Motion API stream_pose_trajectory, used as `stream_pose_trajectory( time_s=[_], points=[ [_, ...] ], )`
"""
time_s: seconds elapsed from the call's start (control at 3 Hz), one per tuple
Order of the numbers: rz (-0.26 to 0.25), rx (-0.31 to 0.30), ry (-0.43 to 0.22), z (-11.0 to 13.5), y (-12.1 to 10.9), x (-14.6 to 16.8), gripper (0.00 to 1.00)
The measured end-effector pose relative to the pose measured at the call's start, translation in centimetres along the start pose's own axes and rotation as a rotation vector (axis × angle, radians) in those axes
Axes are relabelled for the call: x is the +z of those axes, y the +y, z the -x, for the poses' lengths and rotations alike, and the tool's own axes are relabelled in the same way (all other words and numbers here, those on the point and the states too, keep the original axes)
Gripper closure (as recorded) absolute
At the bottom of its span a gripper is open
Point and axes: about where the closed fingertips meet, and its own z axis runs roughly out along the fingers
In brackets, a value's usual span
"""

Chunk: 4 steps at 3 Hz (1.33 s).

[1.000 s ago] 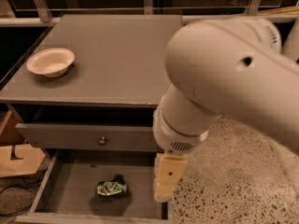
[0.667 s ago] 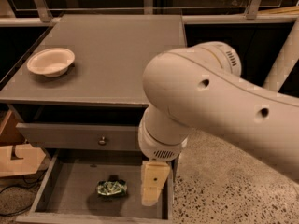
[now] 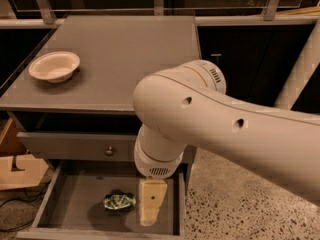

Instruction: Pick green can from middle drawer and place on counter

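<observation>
The green can (image 3: 119, 201) lies on its side on the floor of the open middle drawer (image 3: 75, 204), near its centre. My gripper (image 3: 150, 204) hangs from the big white arm over the drawer, just right of the can and a little above it. It holds nothing that I can see. The counter (image 3: 125, 59) is the grey cabinet top above the drawers.
A cream bowl (image 3: 54, 66) sits on the counter's left side. A closed drawer front with a round knob (image 3: 109, 151) is above the open drawer. Wooden pieces (image 3: 15, 169) stand at the left. Speckled floor (image 3: 240, 204) lies to the right.
The arm has swung left and lower, bringing the gripper down over the drawer, closer to the can. The can has not moved.
</observation>
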Motion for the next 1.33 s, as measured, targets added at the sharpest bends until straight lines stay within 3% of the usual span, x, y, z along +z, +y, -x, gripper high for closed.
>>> stream_pose_trajectory(
  time_s=[0.33, 0.67, 1.33],
  points=[
    [0.011, 0.027, -0.014, 0.6, -0.1, 2.2, 0.00],
    [0.011, 0.069, -0.016, 0.6, -1.8, 9.0, 0.00],
    [0.018, 0.063, -0.001, 0.8, -1.5, 9.8, 0.00]
  ],
)
